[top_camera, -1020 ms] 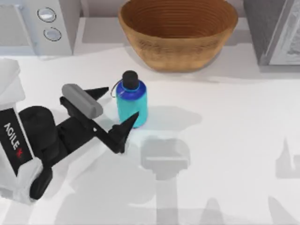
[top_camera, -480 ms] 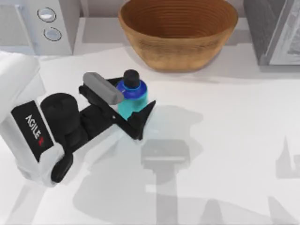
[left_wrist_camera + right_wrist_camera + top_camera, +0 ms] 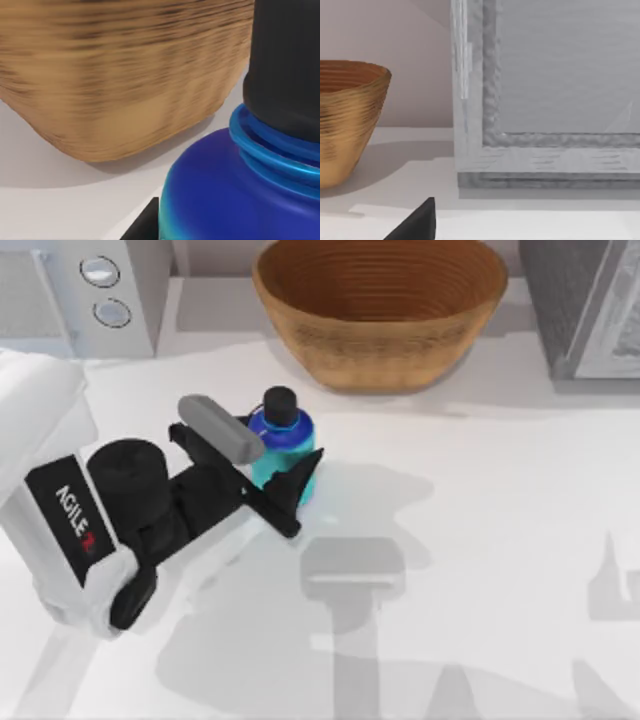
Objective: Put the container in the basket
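Container point(image 3: 283, 445) stands upright on the white tabletop point(image 3: 480, 540), left of centre in the top view, just in front of the basket point(image 3: 380, 310) and apart from it. Cyan body, dark blue shoulder, black cap on top. In the left wrist view the container point(image 3: 235, 190) is very close, blue shoulder and black cap up against the lens, with the basket point(image 3: 120, 75) wall behind it and a gap of tabletop between the two. Left pincer point(image 3: 268, 460) comes in from the left side of the tabletop, lying low and roughly level, and is clamped on the container: one black finger point(image 3: 296, 480) presses the near side of the cyan body, the other is mostly hidden under the grey wrist block point(image 3: 220, 428) on the far side. Container base appears to be on the tabletop; cannot tell for sure. Left arm point(image 3: 70, 530) with white housing sits at the left edge. Basket is at the back centre, open side up, ribbed inside. A grey appliance with two round knobs point(image 3: 105, 290) is at the back left, a grey box point(image 3: 585, 305) at the back right. Right wrist view shows the basket point(image 3: 347, 120), the grey box point(image 3: 545, 90) and one dark fingertip point(image 3: 417, 222) of the right pincer; cannot tell whether that pincer is apart or together.
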Tool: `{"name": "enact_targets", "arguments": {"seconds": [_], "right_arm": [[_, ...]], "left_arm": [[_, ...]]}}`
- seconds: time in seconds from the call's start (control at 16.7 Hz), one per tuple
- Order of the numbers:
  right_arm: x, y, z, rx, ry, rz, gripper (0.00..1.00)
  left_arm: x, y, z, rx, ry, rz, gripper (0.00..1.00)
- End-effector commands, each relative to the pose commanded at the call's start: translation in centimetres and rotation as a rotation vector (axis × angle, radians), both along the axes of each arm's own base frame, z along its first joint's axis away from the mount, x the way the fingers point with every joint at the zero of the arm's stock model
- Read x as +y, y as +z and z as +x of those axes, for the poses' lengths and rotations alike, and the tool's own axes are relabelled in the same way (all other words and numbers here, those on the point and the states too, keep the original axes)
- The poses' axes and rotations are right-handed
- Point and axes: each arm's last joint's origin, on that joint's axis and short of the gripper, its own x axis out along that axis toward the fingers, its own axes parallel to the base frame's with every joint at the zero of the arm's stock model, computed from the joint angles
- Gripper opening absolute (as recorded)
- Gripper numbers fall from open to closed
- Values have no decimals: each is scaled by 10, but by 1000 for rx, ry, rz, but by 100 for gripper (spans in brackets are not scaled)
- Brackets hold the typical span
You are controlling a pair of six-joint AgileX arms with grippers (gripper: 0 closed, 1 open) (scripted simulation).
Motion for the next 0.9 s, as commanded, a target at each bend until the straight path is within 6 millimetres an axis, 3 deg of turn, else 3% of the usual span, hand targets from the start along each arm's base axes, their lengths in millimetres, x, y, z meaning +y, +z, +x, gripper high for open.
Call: {"name": "enact_targets", "arguments": {"seconds": [0.36, 0.9], "right_arm": [[0, 0, 0, 0, 0, 0, 100], [0, 0, 0, 0, 0, 0, 100]], "left_arm": [[0, 0, 0, 0, 0, 0, 2], [0, 1, 0, -1, 0, 0, 0]]}}
